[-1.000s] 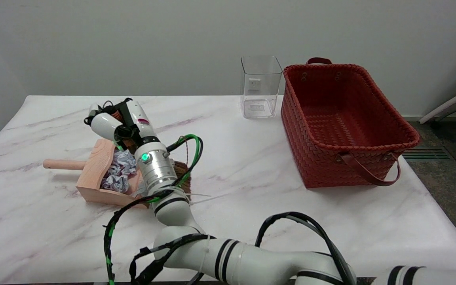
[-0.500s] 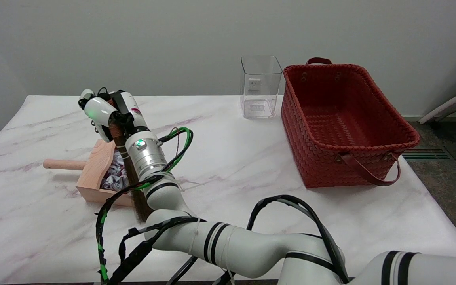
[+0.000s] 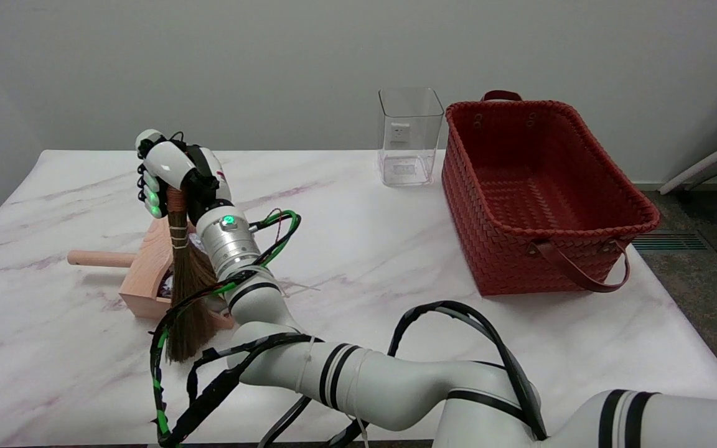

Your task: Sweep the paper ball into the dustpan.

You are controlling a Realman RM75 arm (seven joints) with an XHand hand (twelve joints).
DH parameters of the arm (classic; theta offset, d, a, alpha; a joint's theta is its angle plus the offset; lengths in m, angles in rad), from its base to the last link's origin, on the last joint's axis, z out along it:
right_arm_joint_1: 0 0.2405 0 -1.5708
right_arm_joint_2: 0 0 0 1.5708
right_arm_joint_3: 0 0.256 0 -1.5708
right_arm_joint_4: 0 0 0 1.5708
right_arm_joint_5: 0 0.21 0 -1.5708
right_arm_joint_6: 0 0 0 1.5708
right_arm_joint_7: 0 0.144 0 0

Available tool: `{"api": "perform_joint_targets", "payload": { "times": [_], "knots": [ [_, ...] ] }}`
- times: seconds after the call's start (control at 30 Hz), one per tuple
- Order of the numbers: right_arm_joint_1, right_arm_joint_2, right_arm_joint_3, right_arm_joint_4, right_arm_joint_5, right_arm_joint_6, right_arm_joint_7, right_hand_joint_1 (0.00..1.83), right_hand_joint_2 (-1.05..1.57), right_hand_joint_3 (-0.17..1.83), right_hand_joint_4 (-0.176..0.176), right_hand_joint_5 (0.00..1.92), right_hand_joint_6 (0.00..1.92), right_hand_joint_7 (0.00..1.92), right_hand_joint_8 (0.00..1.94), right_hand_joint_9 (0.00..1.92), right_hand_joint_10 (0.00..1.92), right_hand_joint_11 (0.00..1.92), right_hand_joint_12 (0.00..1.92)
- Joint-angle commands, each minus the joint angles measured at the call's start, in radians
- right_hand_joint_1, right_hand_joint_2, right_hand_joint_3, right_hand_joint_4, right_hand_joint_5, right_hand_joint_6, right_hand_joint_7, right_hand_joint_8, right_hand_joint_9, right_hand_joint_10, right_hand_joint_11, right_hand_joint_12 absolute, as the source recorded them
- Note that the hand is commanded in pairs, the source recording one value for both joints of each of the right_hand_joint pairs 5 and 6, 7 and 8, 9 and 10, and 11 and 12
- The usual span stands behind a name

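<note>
Red woven basket (image 3: 545, 199) beside clear square container (image 3: 409, 137).

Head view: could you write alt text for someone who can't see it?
A white robot arm's robot hand holds a small straw broom upright, bristles hanging in front of a wooden dustpan on a marble-patterned table. A little crumpled paper shows inside the dustpan. At the back right stand a clear square container and a red woven basket.

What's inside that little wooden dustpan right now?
Only a scrap of crumpled paper ball shows inside the wooden dustpan. The broom held by the right hand covers the rest of its inside.
</note>
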Motion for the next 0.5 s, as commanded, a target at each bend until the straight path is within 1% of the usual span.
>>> {"api": "perform_joint_targets", "payload": {
  "times": [0.03,0.23,0.5],
  "knots": [
    [0.004,0.029,0.003,0.039,0.004,-0.018,0.171,0.79,0.99,1.02,0.000,1.92,1.92,1.92,1.92,1.92,1.92,1.91,1.91],
    [-0.001,0.056,0.003,0.075,-0.006,-0.001,0.171,0.79,0.98,1.01,0.000,1.92,1.92,1.92,1.92,1.92,1.92,1.90,1.90],
    [-0.027,0.117,0.006,0.154,-0.042,0.042,0.171,0.80,0.98,1.00,0.000,1.92,1.92,1.92,1.92,1.92,1.92,1.90,1.90]
  ]
}}
